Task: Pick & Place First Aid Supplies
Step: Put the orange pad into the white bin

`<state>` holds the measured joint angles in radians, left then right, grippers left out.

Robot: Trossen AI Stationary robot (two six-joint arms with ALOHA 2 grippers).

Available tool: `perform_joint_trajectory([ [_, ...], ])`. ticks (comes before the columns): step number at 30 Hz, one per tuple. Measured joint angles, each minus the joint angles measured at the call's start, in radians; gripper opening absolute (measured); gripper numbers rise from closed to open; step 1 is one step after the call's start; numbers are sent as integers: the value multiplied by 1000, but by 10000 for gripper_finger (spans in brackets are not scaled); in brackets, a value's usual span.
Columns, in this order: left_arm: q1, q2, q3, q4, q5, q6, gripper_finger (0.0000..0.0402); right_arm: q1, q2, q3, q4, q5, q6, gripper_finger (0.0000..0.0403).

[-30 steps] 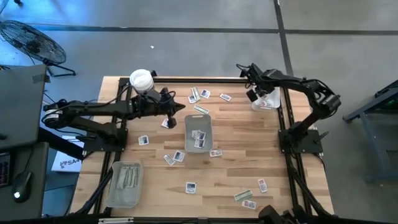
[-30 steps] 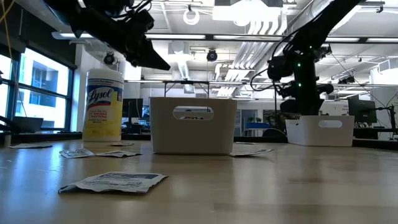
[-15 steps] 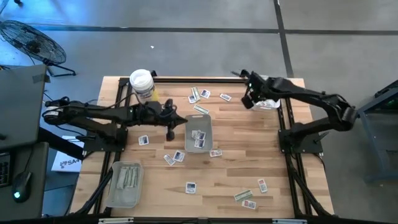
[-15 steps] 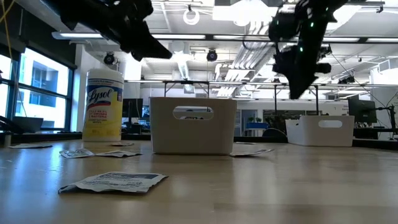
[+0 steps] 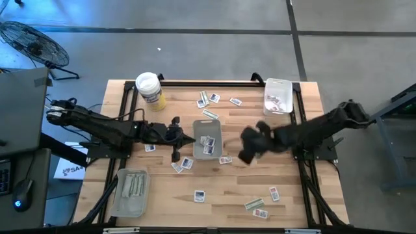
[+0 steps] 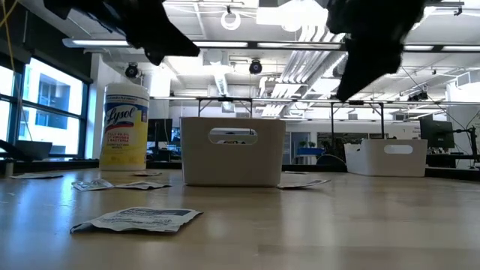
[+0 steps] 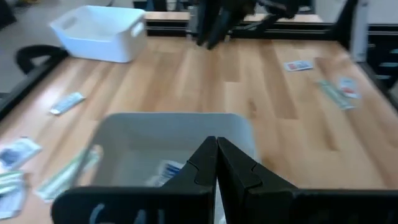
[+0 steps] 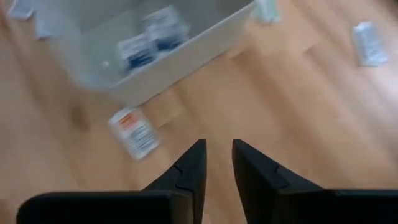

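One yellow label on the round tub (image 6: 125,126) reads "Lysol". Beside the middle tray (image 5: 207,138), on its left, the left gripper (image 5: 175,154) hangs with fingers pressed together, empty. Small packets (image 5: 203,143) lie in that tray and scattered on the table (image 5: 247,179). Right of the tray, the right gripper (image 5: 246,155) hovers slightly parted, holding nothing.

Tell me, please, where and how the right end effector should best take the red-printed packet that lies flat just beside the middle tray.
Probably from straight above. The red-printed packet lies flat on the table, beside the middle tray with one end against its corner. The right end effector should pinch across its narrow width, near the middle, with fingertips on the two long edges.
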<state>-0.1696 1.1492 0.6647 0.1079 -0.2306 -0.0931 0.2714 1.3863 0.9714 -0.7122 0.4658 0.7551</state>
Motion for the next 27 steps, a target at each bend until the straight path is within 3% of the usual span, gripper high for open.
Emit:
perform_joint_trajectory([
  [4, -69, 0, 0, -8, 0, -54, 2, 131, 101, 0, 32, 42, 171, 80],
  [8, -147, 0, 0, -16, -44, -91, 2, 185, 235, 0, 144, 54, 324, 96],
  [14, -219, 0, 0, -78, -161, -99, 2, 128, 383, 0, 291, 24, 520, 130],
  [17, -233, 0, 0, -103, -202, -131, 2, 76, 388, 0, 267, -51, 528, 142],
  [27, -232, 0, 0, -136, -233, -174, 2, 49, 401, 0, 291, -111, 613, 137],
])
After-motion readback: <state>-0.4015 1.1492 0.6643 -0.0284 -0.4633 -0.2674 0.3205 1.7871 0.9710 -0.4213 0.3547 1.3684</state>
